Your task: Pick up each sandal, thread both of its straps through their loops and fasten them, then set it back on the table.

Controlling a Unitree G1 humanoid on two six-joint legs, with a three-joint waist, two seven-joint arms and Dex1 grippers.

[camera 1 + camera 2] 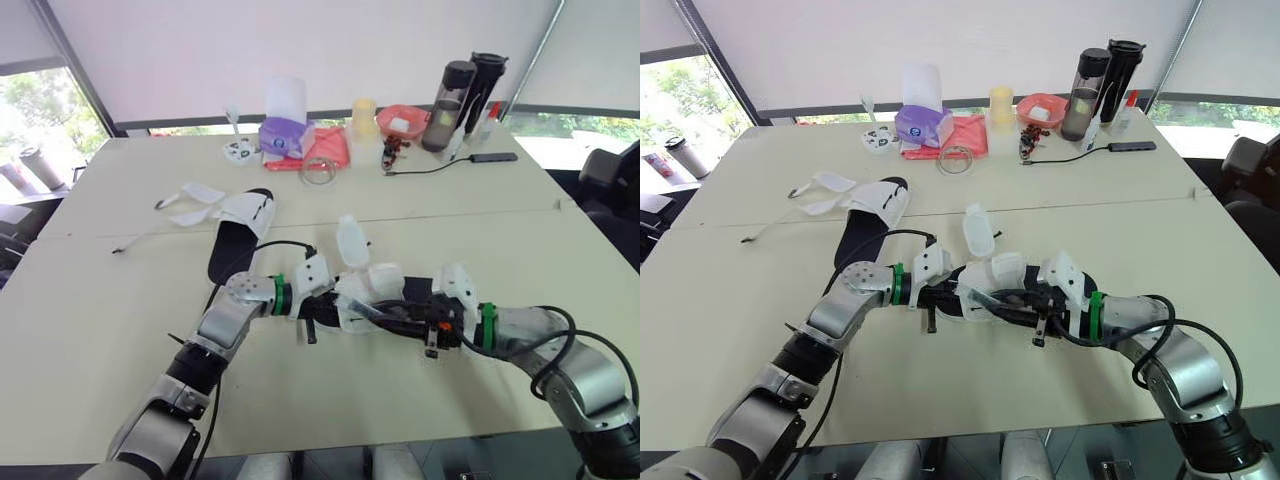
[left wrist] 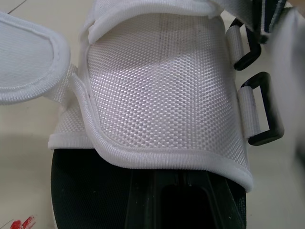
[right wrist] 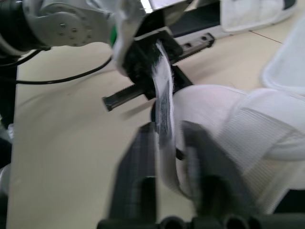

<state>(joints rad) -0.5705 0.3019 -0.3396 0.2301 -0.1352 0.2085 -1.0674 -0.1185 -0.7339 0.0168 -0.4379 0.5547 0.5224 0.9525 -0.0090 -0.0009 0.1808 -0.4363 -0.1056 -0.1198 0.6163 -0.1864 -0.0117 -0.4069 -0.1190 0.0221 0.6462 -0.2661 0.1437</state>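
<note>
Head camera first: the left gripper point(image 1: 325, 305) and right gripper point(image 1: 405, 315) face each other low over the cream-coloured table point(image 1: 100, 330). The black-soled sandal with white woven straps point(image 1: 372, 285) lies right between the two sets of jaws, with one white flap standing up just beyond them. The second black-and-white sandal point(image 1: 238, 238) lies flat on the table, well apart from both grippers on the left arm's side, its straps splayed loose. A cluster of bottles and packets point(image 1: 400, 120) sits at the far end, a long way off from the jaws. Over to the left wrist camera: a broad white woven panel point(image 2: 162, 90) of the sandal sits directly ahead of the jaws and very close, over the black sole point(image 2: 90, 191). Two black plastic loops point(image 2: 261, 112) hang off one edge of the panel, unthreaded. The left jaws are closed. Now the right wrist camera: the two black fingers point(image 3: 143, 167) are drawn in to a narrow slot loosely around a white strap point(image 3: 164, 109). The strap runs from between them straight ahead to the left gripper, and the sandal's rounded white upper bulges just beside the jaws.
</note>
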